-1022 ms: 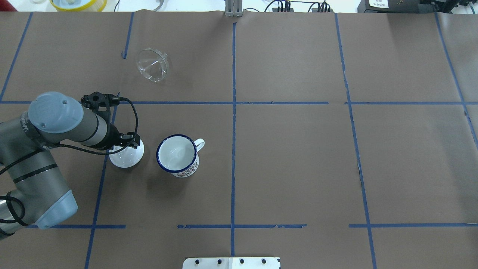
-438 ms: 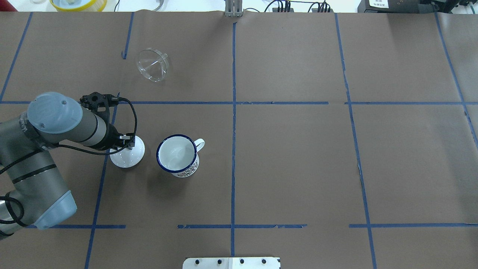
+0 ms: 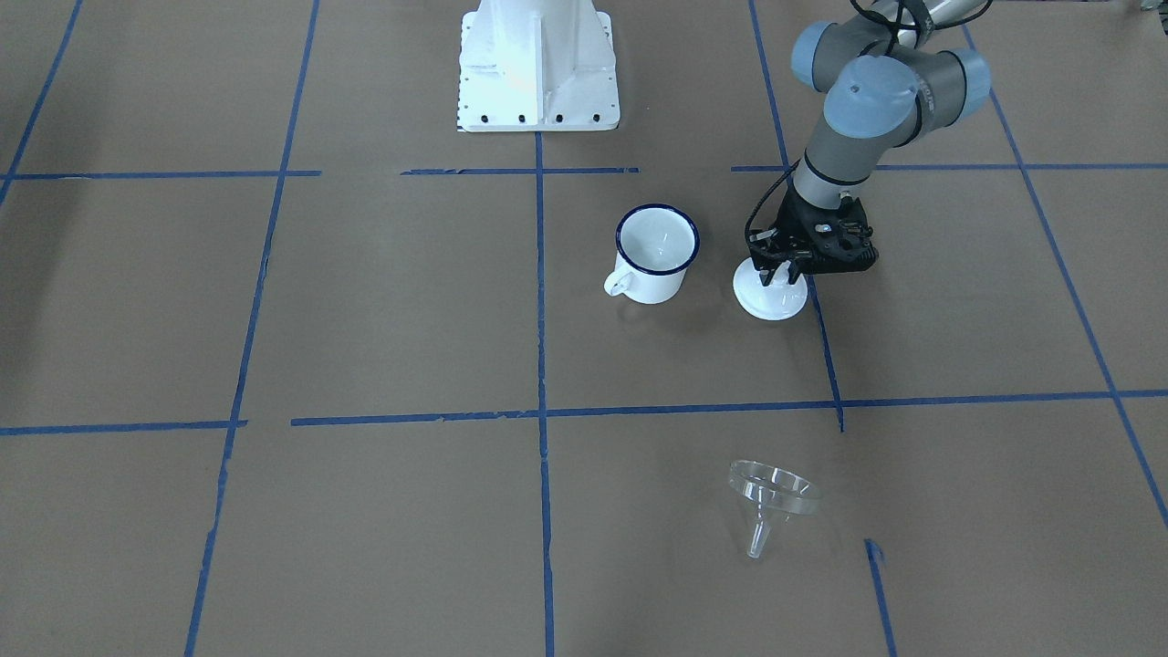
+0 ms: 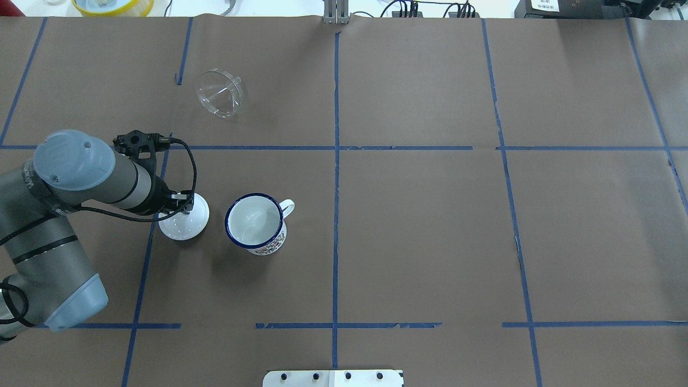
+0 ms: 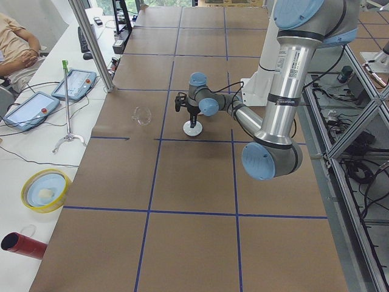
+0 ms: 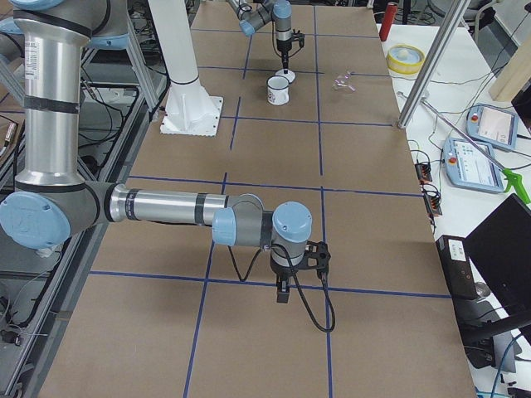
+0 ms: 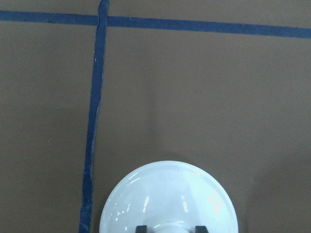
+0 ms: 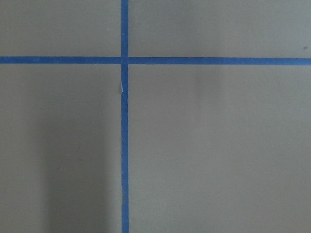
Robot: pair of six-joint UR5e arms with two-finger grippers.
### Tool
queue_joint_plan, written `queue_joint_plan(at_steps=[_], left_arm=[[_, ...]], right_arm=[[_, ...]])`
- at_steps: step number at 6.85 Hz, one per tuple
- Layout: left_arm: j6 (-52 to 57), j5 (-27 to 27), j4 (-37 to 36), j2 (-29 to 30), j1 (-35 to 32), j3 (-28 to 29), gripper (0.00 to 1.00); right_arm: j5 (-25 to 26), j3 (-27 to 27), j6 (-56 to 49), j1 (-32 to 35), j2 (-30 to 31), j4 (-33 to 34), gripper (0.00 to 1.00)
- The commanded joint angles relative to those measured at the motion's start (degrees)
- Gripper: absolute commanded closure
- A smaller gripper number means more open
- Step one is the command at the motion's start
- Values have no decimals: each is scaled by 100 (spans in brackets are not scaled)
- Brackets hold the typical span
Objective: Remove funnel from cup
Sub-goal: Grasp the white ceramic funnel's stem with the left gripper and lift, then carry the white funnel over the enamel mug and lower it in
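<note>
The clear funnel [image 4: 219, 94] lies on its side on the brown paper, far from the cup, in the table's far left part; it also shows in the front view [image 3: 771, 497]. The white cup [image 4: 255, 223] with the blue rim stands upright and empty [image 3: 655, 254]. My left gripper [image 4: 180, 207] points down over a round white lid [image 4: 185, 224] just left of the cup. In the left wrist view its fingertips [image 7: 141, 228] sit against the lid's knob, and the lid [image 7: 167, 199] rests flat. My right gripper [image 6: 282, 294] hangs over bare paper far to the right; I cannot tell whether it is open.
The robot's white base plate [image 3: 538, 64] is at the near table edge. A yellow bowl [image 4: 113, 5] and cables lie beyond the far edge. Blue tape lines cross the paper. Tablets [image 5: 76, 82] and an operator are beside the table.
The white lid lay flat under my left gripper a second ago; it still lies flat on the table. The left gripper has closed partway. Funnel and cup have not moved.
</note>
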State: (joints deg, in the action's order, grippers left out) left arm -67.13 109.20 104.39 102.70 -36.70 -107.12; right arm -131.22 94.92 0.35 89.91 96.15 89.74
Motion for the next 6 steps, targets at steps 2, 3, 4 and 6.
queue_joint_plan(at_steps=[2,3,4,6], left_arm=[[69,40,-1818,266,-283,-1437,100],[51,66,-2748,868,-389,-1756,100],[-71,493,-3532,1518,-382,-1768,100],[-1016,567,-3628,2373,-312,-1254,100]], right_arm=[[0,0,0,0,0,0,0],[0,0,0,0,0,0,0],[0,0,0,0,0,0,0],[0,0,0,0,0,0,0]])
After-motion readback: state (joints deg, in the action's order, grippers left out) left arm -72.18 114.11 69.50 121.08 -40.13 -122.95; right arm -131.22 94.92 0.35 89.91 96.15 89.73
